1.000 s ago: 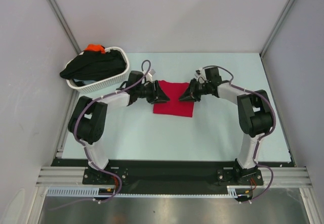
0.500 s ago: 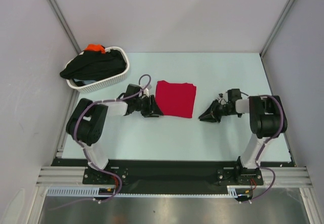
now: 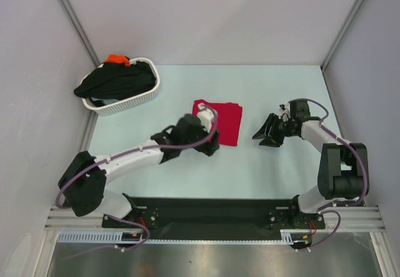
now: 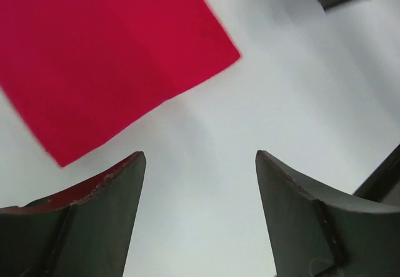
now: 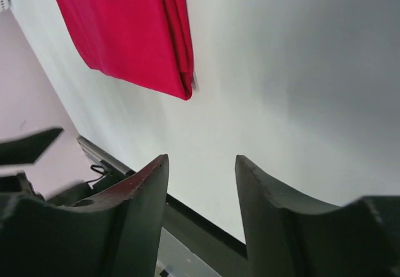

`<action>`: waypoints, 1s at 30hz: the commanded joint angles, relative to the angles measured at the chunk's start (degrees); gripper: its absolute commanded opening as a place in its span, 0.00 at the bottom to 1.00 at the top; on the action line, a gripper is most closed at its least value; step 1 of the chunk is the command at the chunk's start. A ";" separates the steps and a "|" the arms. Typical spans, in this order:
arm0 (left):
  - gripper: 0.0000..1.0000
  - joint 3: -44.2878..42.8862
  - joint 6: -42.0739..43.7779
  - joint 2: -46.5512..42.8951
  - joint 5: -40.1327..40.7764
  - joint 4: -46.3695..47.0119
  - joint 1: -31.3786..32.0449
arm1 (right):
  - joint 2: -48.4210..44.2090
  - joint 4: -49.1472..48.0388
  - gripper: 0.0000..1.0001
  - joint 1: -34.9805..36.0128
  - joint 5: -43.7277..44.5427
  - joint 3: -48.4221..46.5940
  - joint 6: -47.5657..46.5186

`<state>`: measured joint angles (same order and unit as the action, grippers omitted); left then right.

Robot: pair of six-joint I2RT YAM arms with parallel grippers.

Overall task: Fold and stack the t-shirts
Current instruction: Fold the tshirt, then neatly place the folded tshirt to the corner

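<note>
Pale desk (image 3: 281,164) is bounded by grey walls. At its far left, a black t-shirt (image 3: 115,82) and an orange t-shirt (image 3: 116,59) are heaped in a white woven basket (image 3: 139,99). The left fingers (image 4: 106,196) are held apart, empty, just beside the near edge of the crimson t-shirt (image 3: 226,120), which is laid folded flat mid-desk. The right fingers (image 5: 144,192) are likewise spread and empty, apart from its right edge. That fold is still being worked on, so both hands stay near it.
</note>
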<state>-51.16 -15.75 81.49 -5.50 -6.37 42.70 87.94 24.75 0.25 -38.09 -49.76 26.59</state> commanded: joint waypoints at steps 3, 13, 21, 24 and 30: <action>0.80 3.78 18.27 -0.55 26.81 8.46 14.24 | -4.27 5.74 0.56 -1.74 4.16 -4.03 -2.68; 0.74 -5.61 25.52 19.14 35.21 10.86 23.31 | 0.56 5.22 0.60 -1.92 0.57 -8.69 -4.70; 0.76 -3.61 5.92 -0.14 26.60 2.95 23.22 | 8.11 -6.02 0.88 -0.43 -1.81 -12.11 -5.50; 0.76 -0.62 2.66 -10.78 24.83 -0.03 23.05 | 12.95 -13.40 1.00 3.08 -1.73 -15.98 -3.57; 0.77 2.55 -3.76 -26.89 25.01 -11.37 20.59 | 29.28 -10.88 0.94 6.69 1.61 -33.54 -6.02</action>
<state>-51.20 -13.69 58.43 20.32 -9.08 64.66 111.26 15.59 5.76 -37.80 -75.26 22.20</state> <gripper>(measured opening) 0.765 0.960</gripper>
